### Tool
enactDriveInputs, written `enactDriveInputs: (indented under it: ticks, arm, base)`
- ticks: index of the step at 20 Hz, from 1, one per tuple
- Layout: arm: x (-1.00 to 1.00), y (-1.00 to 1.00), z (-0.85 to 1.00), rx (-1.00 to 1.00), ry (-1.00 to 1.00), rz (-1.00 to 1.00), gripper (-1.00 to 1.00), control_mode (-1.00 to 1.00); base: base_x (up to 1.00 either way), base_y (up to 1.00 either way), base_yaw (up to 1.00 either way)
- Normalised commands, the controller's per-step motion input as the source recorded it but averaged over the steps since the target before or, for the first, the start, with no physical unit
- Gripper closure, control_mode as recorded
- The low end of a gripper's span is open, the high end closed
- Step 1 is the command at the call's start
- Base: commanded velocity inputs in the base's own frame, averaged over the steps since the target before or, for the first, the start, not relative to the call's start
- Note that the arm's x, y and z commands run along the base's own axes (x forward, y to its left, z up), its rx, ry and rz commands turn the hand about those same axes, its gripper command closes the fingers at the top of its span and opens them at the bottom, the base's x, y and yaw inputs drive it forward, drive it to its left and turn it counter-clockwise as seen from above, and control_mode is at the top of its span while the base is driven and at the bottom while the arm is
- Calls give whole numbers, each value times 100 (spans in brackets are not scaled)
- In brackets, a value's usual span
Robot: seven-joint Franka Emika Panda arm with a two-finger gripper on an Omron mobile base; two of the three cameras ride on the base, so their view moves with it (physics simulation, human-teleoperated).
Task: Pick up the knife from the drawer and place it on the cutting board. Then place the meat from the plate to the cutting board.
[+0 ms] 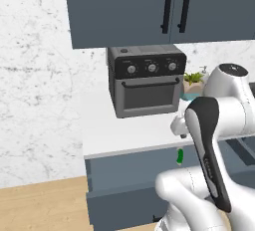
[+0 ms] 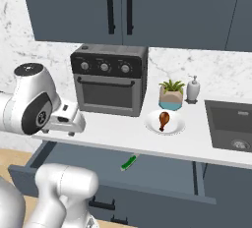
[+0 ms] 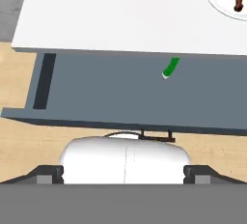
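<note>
The slate-blue drawer under the counter is pulled out, also seen as the drawer and the drawer. Inside it lies the green-handled knife, near the back, right of centre; it shows too as the knife and the knife. The reddish meat rests on the white plate on the counter, and the plate sits at the hand view's top right. My gripper hangs high over the drawer, left of the knife, open with nothing between its fingertips. The cutting board is out of view.
A black toaster oven stands at the back of the white counter. A teal plant pot, a soap dispenser and a sink lie to the right. Wall cabinets hang above. Wooden floor lies below.
</note>
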Motion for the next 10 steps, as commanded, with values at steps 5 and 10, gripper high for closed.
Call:
enactDriveInputs:
  ticks: [5, 10]
  arm:
    - [-39, -12, 0, 0, -5, -1, -100, 100]
    - [0, 0, 0, 0, 0, 0, -100, 100]
  base:
    - [-32, -12, -2]
    - [-85, -26, -3]
